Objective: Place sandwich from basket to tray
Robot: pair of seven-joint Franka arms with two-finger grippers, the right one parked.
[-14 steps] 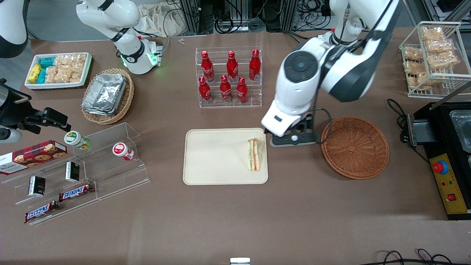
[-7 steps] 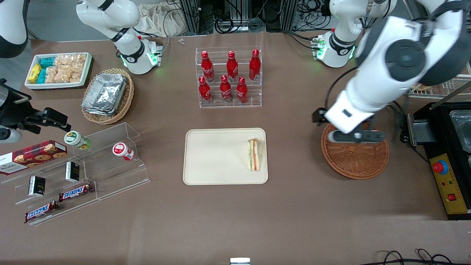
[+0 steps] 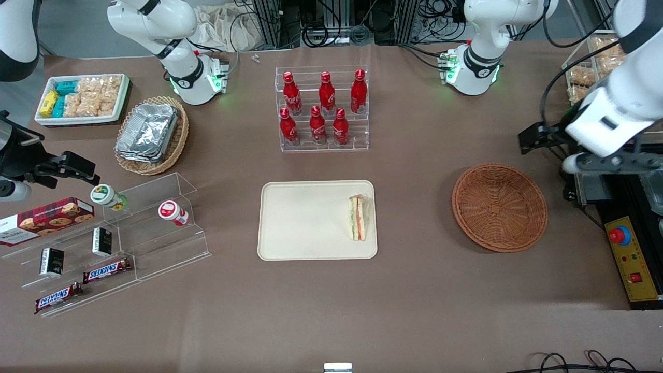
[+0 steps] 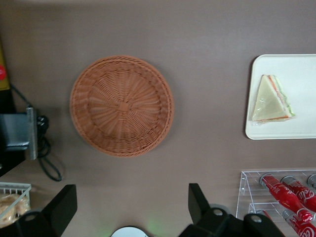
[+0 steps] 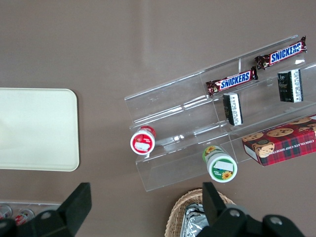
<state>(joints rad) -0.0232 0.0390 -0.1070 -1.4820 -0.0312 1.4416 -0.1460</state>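
Note:
The sandwich (image 3: pixel 358 217) lies on the cream tray (image 3: pixel 305 223), at the tray's end nearest the basket. It also shows in the left wrist view (image 4: pixel 270 98) on the tray (image 4: pixel 303 74). The dark reddish-brown wicker basket (image 3: pixel 499 207) (image 4: pixel 122 105) is empty. My left gripper (image 3: pixel 606 165) (image 4: pixel 131 197) hangs open and empty, high above the table. It is past the basket toward the working arm's end, short of the black box.
A rack of red cola bottles (image 3: pixel 323 109) stands farther from the camera than the tray. A black control box with a red button (image 3: pixel 627 243) and a wire rack of snacks (image 3: pixel 606 77) are at the working arm's end. Acrylic snack shelves (image 3: pixel 119 233) and a tan basket of foil containers (image 3: pixel 150 134) are at the parked arm's end.
My left gripper has moved from beside the tray, across over the basket, out toward the working arm's end of the table. The sandwich has stayed on the tray.

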